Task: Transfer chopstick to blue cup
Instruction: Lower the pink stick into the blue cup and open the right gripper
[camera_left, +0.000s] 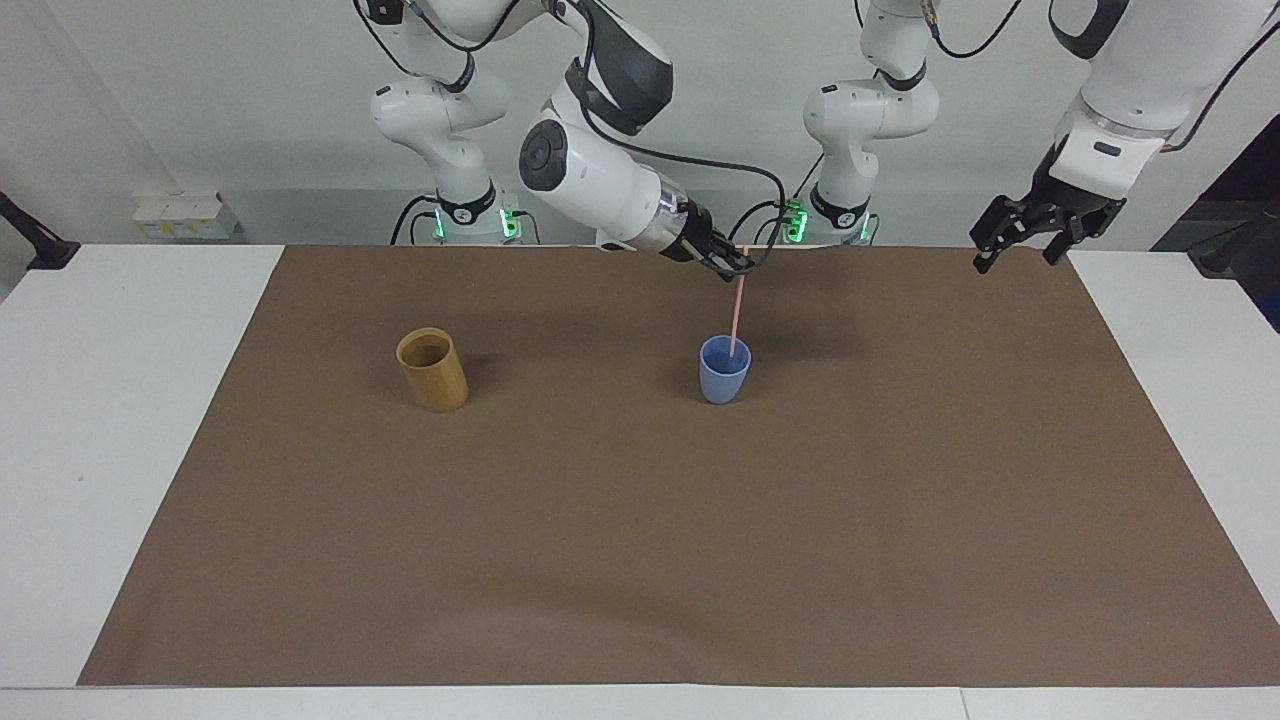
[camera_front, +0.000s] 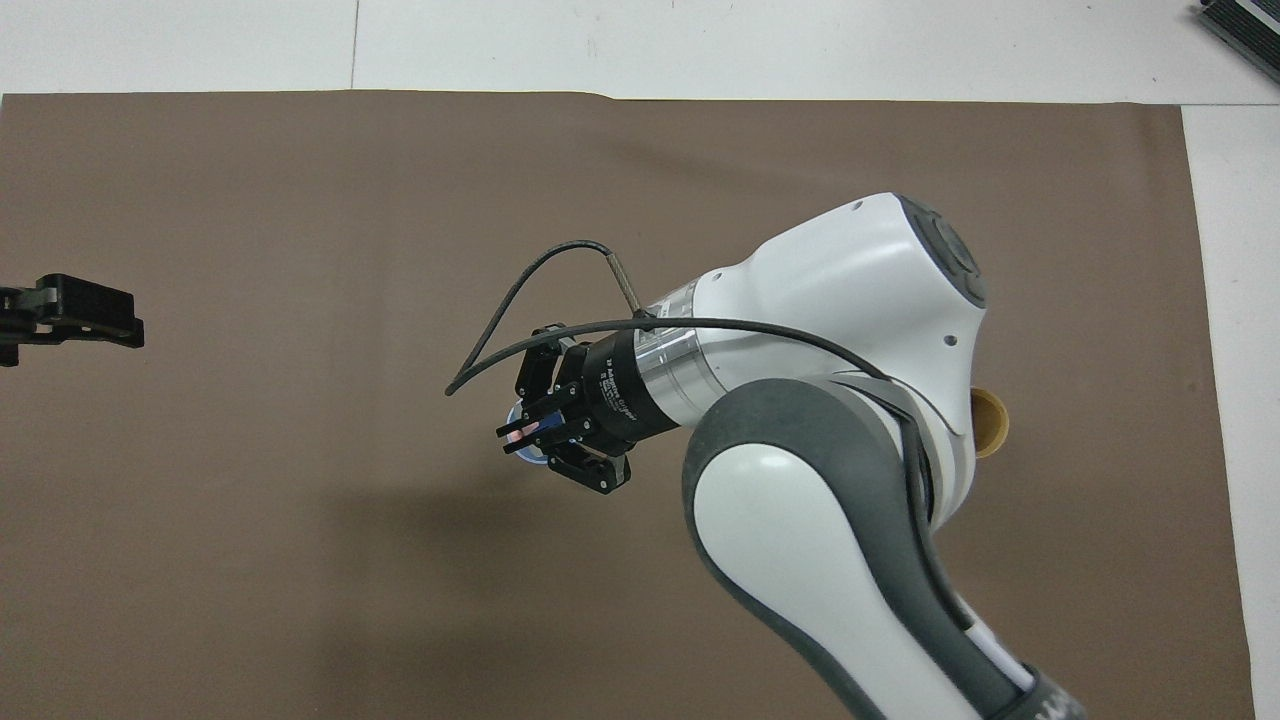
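Note:
The pale pink chopstick (camera_left: 737, 315) hangs nearly upright, tilted slightly, with its lower end inside the mouth of the blue cup (camera_left: 724, 372). My right gripper (camera_left: 741, 269) is shut on the chopstick's top end, directly over the cup. In the overhead view the right gripper (camera_front: 512, 433) hides most of the blue cup (camera_front: 534, 462), and the stick's pink tip (camera_front: 514, 432) shows between the fingertips. The left gripper (camera_left: 1015, 260) waits open and holding nothing, raised over the mat's edge at the left arm's end of the table.
A tan wood-coloured cup (camera_left: 432, 370) stands upright on the brown mat (camera_left: 640, 540) toward the right arm's end, level with the blue cup. In the overhead view the right arm's bulk covers most of that tan cup (camera_front: 992, 424). White table (camera_left: 100, 420) borders the mat.

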